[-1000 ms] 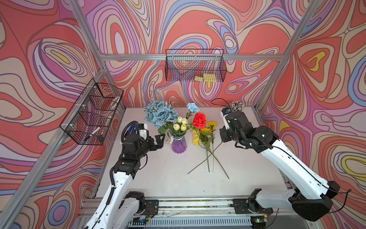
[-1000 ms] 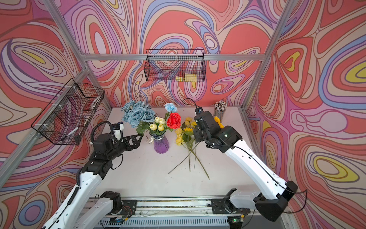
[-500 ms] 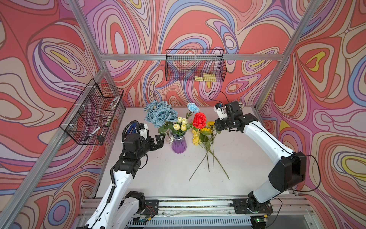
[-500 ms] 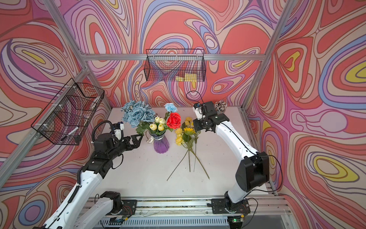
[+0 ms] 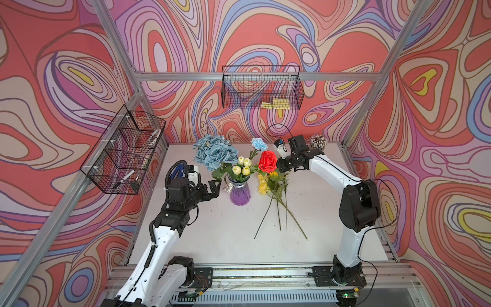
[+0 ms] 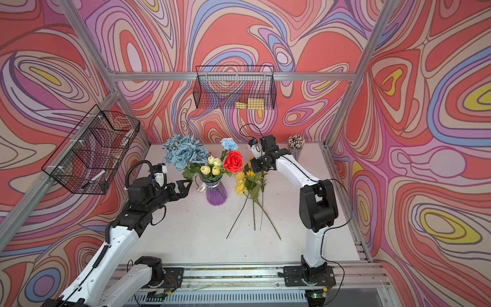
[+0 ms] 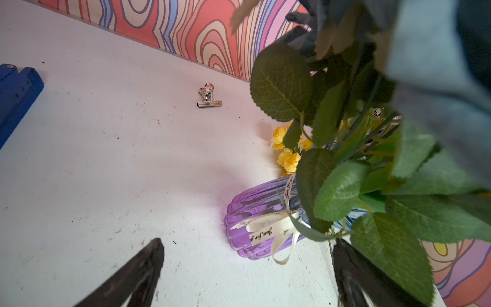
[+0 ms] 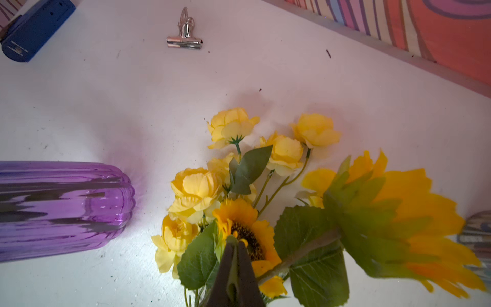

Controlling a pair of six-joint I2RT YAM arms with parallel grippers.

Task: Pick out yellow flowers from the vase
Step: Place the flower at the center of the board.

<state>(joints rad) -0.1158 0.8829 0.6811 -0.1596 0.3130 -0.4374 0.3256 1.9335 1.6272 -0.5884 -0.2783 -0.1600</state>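
The purple ribbed vase (image 5: 240, 195) (image 6: 216, 195) stands mid-table, holding cream buds, a red rose (image 5: 267, 160) and blue blooms. Yellow flowers (image 5: 268, 183) (image 6: 244, 183) lie in a pile on the table to its right, stems toward the front. My right gripper (image 5: 279, 167) (image 8: 235, 239) hangs low over that pile's blooms, shut, with a green strip pinched between its fingers. A large sunflower (image 8: 398, 226) hovers close to its camera, the stem running to the jaws. My left gripper (image 5: 214, 186) (image 7: 249, 248) is wide open just left of the vase (image 7: 239, 220), touching nothing.
A silver binder clip (image 8: 184, 40) and a blue block (image 8: 34, 29) lie behind the vase. A cup of pencils (image 5: 318, 142) stands at the back right, behind the right arm. Wire baskets hang on the back wall (image 5: 261, 87) and left wall (image 5: 125, 156).
The right arm has swung down from high near the camera to low over the pile of yellow flowers beside the red rose. The left arm has stayed still.
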